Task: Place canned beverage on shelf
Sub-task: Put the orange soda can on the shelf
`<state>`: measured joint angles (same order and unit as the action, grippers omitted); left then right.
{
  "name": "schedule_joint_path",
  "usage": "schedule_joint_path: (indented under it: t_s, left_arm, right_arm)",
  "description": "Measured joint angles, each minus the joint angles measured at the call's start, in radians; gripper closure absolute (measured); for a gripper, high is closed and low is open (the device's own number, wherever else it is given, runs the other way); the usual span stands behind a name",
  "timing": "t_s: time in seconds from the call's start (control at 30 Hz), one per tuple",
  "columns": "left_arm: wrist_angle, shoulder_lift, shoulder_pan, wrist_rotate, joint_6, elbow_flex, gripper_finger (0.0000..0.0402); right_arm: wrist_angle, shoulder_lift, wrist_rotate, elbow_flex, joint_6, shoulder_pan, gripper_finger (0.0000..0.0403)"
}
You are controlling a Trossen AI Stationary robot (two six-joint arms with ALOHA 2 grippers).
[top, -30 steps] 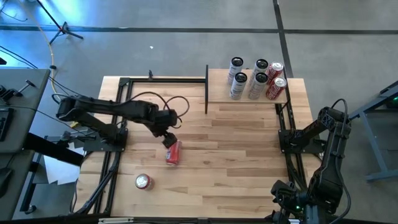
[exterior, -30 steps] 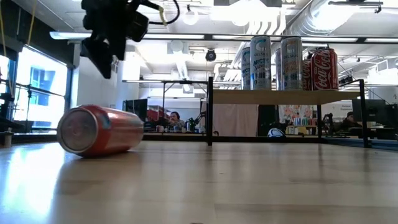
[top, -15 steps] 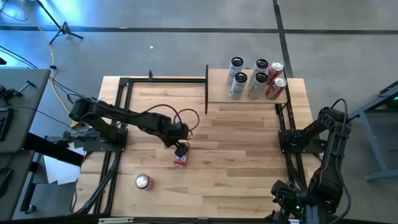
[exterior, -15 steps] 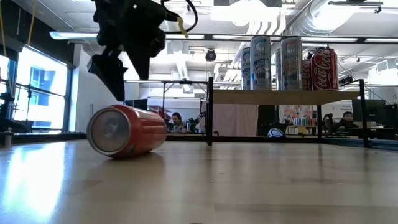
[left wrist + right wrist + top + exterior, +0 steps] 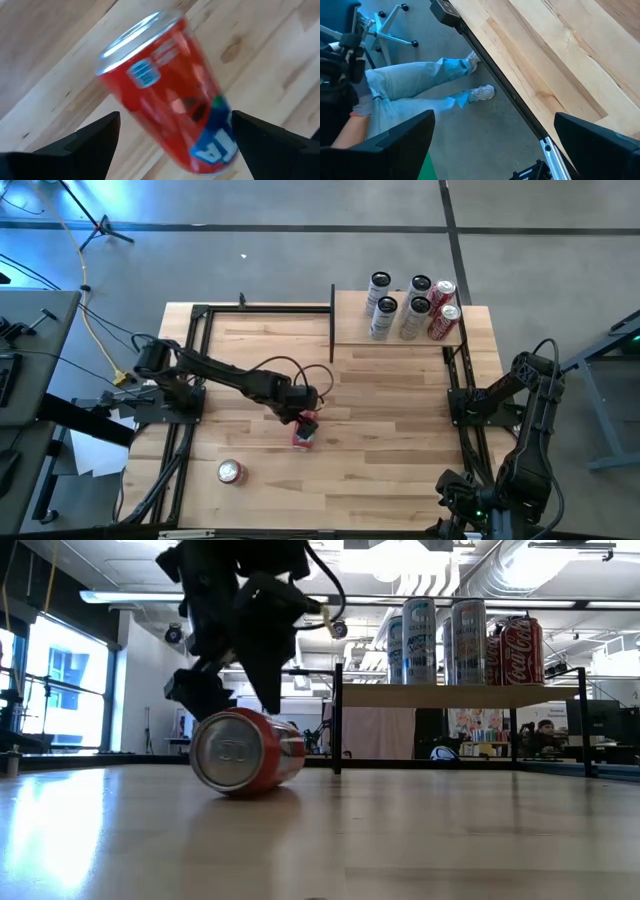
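Observation:
A red can lies on its side on the striped tabletop, one end toward the near edge. My left gripper is open just above it, with one finger on each side of the can. The shelf, a small light-wood board on black posts, stands at the far right and carries several upright silver and red cans. My right gripper is open and empty, parked off the table's near right corner. My left gripper comes at the lying can from above and slightly from the table's left, its fingers across the can's round side. The can lies on the table. I cannot tell whether a finger touches it.
A second red can stands upright near the table's front left. Black frame rails run along the left and right sides. A seated person's legs show beyond the table edge in the right wrist view.
My left gripper has gone toward the table's right edge and a little nearer, coming down over the red can. The can, still on its side, has rolled along the table toward the right together with the gripper.

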<state>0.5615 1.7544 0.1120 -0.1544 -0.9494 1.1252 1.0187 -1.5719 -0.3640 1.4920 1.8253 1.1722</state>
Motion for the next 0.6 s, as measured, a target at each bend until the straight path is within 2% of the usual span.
schedule_joint_path:
  t_s: [0.27,0.6]
  left_arm:
    - [-0.009,0.072,0.0,0.005,0.008,-0.001,0.0046]
    - [0.01,0.081,0.001,-0.05,0.005,0.0,0.0046]
  right_arm:
    - [0.0,0.0,0.0,0.0,0.0,0.0,0.0004]
    - [0.0,0.0,0.0,0.0,0.0,0.0,0.0004]
